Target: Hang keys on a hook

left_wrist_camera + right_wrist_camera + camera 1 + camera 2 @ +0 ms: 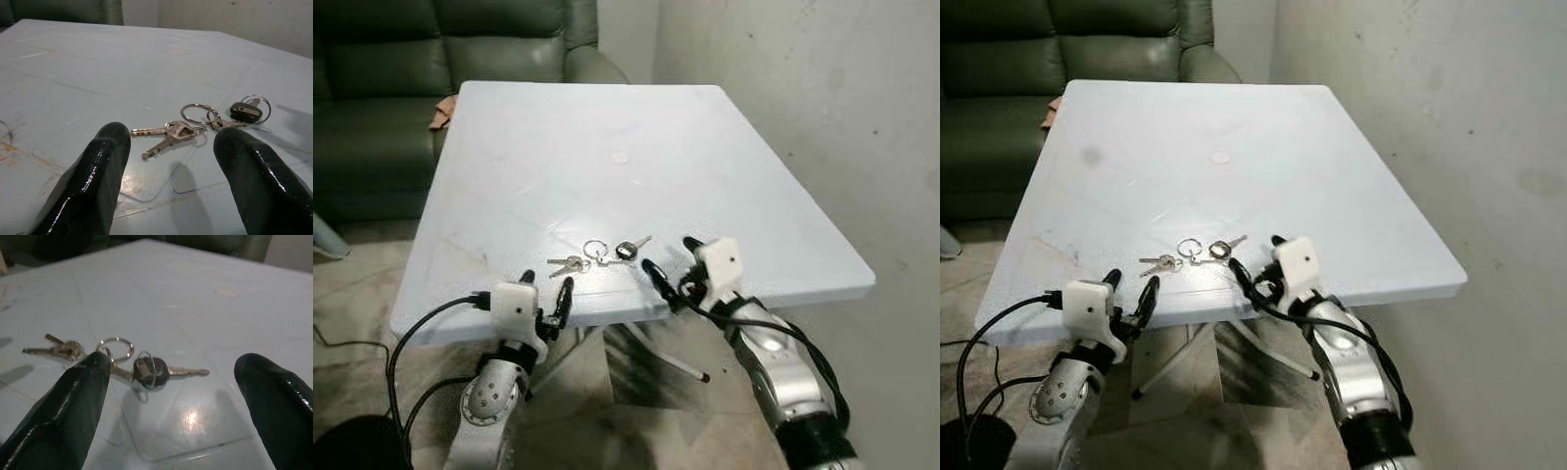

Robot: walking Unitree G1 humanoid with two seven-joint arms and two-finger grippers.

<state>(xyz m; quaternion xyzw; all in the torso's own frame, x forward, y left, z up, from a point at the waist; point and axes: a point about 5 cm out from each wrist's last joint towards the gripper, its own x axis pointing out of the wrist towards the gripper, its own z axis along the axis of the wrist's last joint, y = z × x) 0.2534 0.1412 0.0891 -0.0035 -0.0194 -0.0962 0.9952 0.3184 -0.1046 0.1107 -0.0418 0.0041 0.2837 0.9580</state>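
**Keys lying between two spread grippers**

The left gripper (546, 290) is hovering spread at the tabletop (724, 157) front edge. The keys (599, 255) are lying just beyond it. The right gripper (672, 257) is reaching in, fingers parted, beside them.

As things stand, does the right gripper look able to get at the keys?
Probably yes. The right gripper is open at the table's near edge, the keys lie flat just ahead of its fingers, and nothing stands between them.
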